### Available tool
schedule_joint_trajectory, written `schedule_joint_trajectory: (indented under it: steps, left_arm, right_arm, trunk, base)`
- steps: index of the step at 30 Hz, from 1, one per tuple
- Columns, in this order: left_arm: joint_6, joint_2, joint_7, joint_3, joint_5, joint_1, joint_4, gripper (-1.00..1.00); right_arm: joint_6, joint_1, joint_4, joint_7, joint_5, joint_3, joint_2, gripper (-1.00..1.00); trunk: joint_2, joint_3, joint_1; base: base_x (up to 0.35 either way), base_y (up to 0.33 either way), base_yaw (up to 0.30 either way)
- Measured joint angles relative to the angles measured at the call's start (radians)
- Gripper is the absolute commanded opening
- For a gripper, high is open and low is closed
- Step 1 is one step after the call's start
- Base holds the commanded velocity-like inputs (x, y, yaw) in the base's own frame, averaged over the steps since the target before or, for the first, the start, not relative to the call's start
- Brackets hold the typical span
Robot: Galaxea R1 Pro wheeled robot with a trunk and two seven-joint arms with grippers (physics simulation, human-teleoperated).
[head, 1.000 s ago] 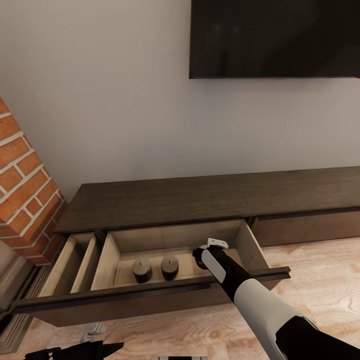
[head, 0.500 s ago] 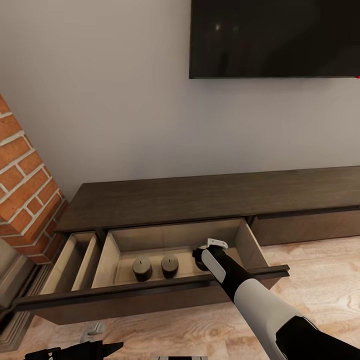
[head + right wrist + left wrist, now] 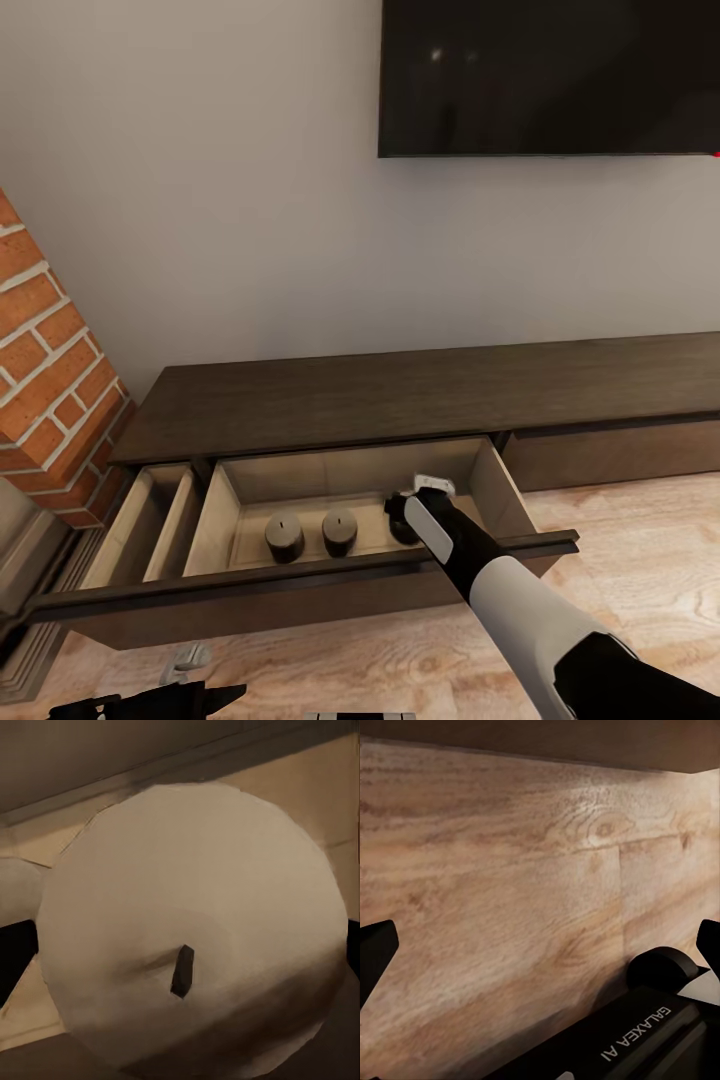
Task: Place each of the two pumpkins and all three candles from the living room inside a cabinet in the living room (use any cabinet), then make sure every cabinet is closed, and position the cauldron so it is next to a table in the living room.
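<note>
Head view: the long, low dark-brown cabinet (image 3: 420, 395) stands against the wall beneath a black screen (image 3: 550, 75), with a brick column (image 3: 45, 370) at the left. Its wide drawer (image 3: 350, 505) is pulled out, showing a pale interior. Two candles (image 3: 284, 537) (image 3: 340, 532) stand upright side by side on the drawer floor, close together but apart. The right arm reaches down into the same drawer; the right gripper (image 3: 402, 520) sits low inside, just to the right of those two candles, over a dark object largely hidden by the wrist.

Right wrist view: a third candle (image 3: 191, 952), pale-topped with a short dark wick (image 3: 182, 971), lies directly between the two dark fingertips (image 3: 16, 949) at the picture's edges. The fingers are spread about as wide as the candle; whether they press on it cannot be told.

Left wrist view: the left gripper (image 3: 540, 945) faces the wooden floor (image 3: 510, 885), its fingertips spread wide with nothing between them.
</note>
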Motion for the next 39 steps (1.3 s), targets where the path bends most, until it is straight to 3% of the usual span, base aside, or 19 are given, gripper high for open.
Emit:
schedule_joint_trajectory:
  steps: [7,20,30,35,39]
  left_arm:
    - [0.000,0.001,0.000,0.000,0.000,0.000,0.001,1.00]
    - [0.000,0.002,0.000,0.000,0.001,0.000,0.000,1.00]
    - [0.008,-0.002,0.000,0.003,0.006,0.000,0.001,1.00]
    - [0.071,-0.004,0.001,-0.002,0.004,0.000,0.001,1.00]
    - [0.086,-0.005,0.002,-0.003,0.002,0.000,0.001,1.00]
  right_arm:
    - [-0.067,0.000,-0.005,0.061,0.008,0.007,-0.002,1.00]
    - [-0.081,0.000,-0.005,0.067,0.010,0.008,-0.004,1.00]
    - [-0.075,0.000,-0.005,0.066,0.009,0.008,-0.004,1.00]
    - [-0.051,0.000,-0.003,0.066,0.009,0.006,-0.002,1.00]
    - [-0.031,0.000,-0.003,0.065,0.008,0.005,-0.002,1.00]
  trunk:
    - [0.000,0.000,0.000]
    - [0.000,0.000,0.000]
    - [0.070,0.031,-0.038]
    - [0.105,0.047,-0.057]
    - [0.133,0.059,-0.073]
  base:
    - [0.000,0.000,0.000]
    - [0.000,0.000,0.000]
    - [0.000,0.000,0.000]
    - [0.000,0.000,0.000]
    - [-0.004,0.000,0.000]
